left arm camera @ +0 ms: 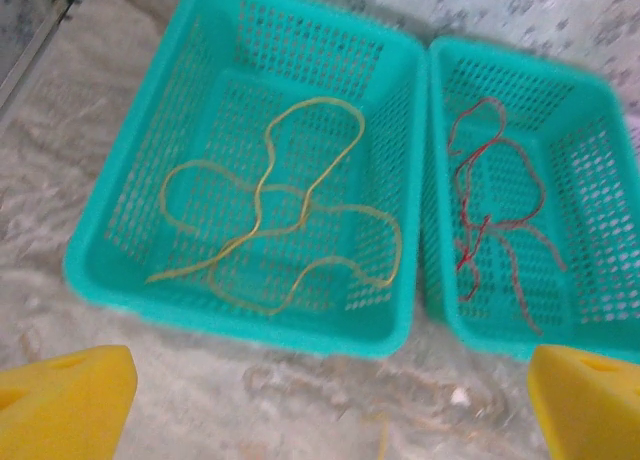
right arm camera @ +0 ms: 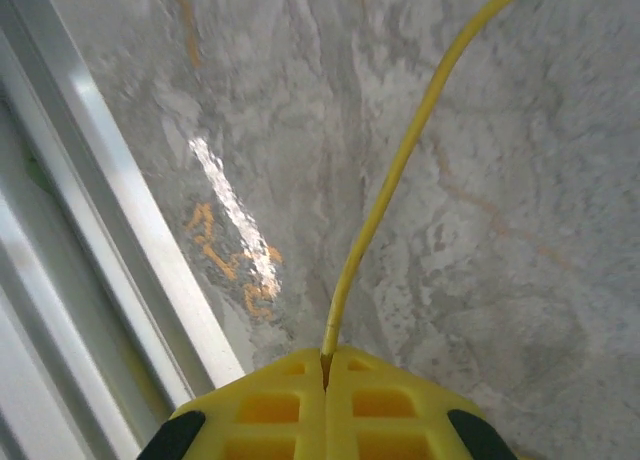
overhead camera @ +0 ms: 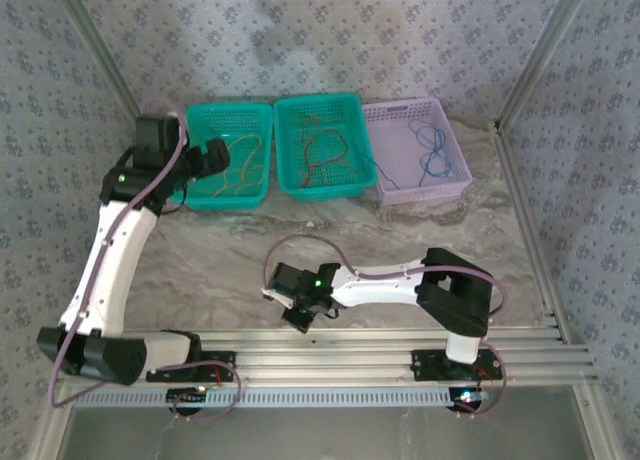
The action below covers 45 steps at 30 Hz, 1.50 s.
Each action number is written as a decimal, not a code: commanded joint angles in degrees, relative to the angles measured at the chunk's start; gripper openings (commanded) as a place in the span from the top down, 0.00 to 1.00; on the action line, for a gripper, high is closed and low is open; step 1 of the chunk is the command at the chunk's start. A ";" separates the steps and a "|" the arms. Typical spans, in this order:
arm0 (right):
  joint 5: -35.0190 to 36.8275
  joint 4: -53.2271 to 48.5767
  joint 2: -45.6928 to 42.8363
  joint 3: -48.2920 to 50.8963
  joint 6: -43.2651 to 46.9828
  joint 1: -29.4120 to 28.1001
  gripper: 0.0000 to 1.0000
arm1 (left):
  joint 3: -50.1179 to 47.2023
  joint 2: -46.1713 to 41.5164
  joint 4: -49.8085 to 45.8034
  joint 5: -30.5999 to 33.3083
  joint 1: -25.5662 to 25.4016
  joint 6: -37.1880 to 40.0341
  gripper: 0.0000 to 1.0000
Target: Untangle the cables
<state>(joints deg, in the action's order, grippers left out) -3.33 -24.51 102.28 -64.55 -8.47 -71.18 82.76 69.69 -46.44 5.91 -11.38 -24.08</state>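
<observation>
Top external view: a pale marbled table point(overhead camera: 400, 230) sits inside patterned walls. The left arm point(overhead camera: 105, 250), white and black, reaches up the left side towards the far edge. The right arm point(overhead camera: 390, 285) lies folded low along the near edge, pointing left.

Three baskets stand side by side at the far edge: a left teal basket point(overhead camera: 232, 107), a middle teal basket point(overhead camera: 318, 100) and a lilac basket point(overhead camera: 405, 105) on the right. A yellow-orange cable point(overhead camera: 240, 170) lies looped in the left teal basket. A red cable point(overhead camera: 322, 150) lies in the middle teal basket, and a blue cable point(overhead camera: 432, 145) in the lilac basket.

The left gripper point(overhead camera: 210, 158) hangs at the near left corner of the left teal basket. The right gripper point(overhead camera: 297, 305) is close to the table's near edge, well apart from the baskets.

Left wrist view: the left gripper's two yellow fingers point(left arm camera: 65, 405) sit in opposite bottom corners, spread wide. Between them is bare table and nothing is gripped. Just beyond them lies the left teal basket with its yellow-orange loops, and the red cable is in the basket touching it.

Right wrist view: the right gripper's yellow fingertips point(right arm camera: 300, 380) are pressed together, pinching the end of a thin yellow strand point(right arm camera: 400, 170). The strand curves away over the table to the upper right. A metal rail point(right arm camera: 100, 230) runs along the left.
</observation>
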 commanded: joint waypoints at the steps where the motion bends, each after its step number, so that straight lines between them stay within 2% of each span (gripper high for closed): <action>1: 0.19 -3.93 -6.40 -6.04 1.32 1.03 1.00 | -5.02 -9.18 0.91 3.49 0.21 -0.69 0.00; 6: -5.23 -5.16 -10.61 -15.43 2.14 4.83 1.00 | -15.92 -21.28 1.01 10.64 0.35 -1.87 0.00; 11: -11.59 -6.43 -5.45 -28.61 1.61 10.27 1.00 | -25.39 -30.91 4.16 13.69 0.48 -3.41 0.00; 20: -19.34 -9.66 15.58 -58.83 -2.63 17.27 1.00 | -28.09 -34.17 4.82 14.48 1.00 -2.46 0.00; 23: -22.83 -13.17 26.80 -73.67 -6.55 20.34 1.00 | -28.18 -34.66 4.75 14.45 1.09 -2.17 0.00; 27: -25.82 -10.23 38.22 -88.53 -13.93 24.37 1.00 | -28.56 -35.56 4.76 15.14 1.09 -1.51 0.00; 31: -26.60 2.02 43.81 -90.36 -22.56 28.09 1.00 | -28.91 -35.94 4.92 15.18 1.08 -1.33 0.00; 35: -29.74 5.02 51.36 -95.97 -29.80 30.58 1.00 | -28.97 -35.78 5.07 15.05 1.10 -1.24 0.00; 40: -25.87 0.61 53.87 -95.21 -24.80 30.16 1.00 | -28.98 -35.44 5.29 14.72 1.31 -1.24 0.00; 44: -25.65 -2.96 54.14 -93.87 -22.81 30.07 0.91 | -28.97 -35.02 5.20 14.39 1.57 -1.24 0.00; 45: -25.40 -4.13 54.01 -93.98 -21.82 29.69 0.84 | -28.97 -35.00 5.21 14.39 1.66 -1.24 0.00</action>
<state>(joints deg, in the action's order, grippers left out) -29.17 -25.21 155.81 -157.67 -32.77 -40.51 53.76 34.28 -43.00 20.16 -10.37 -26.02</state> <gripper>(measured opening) 0.128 0.996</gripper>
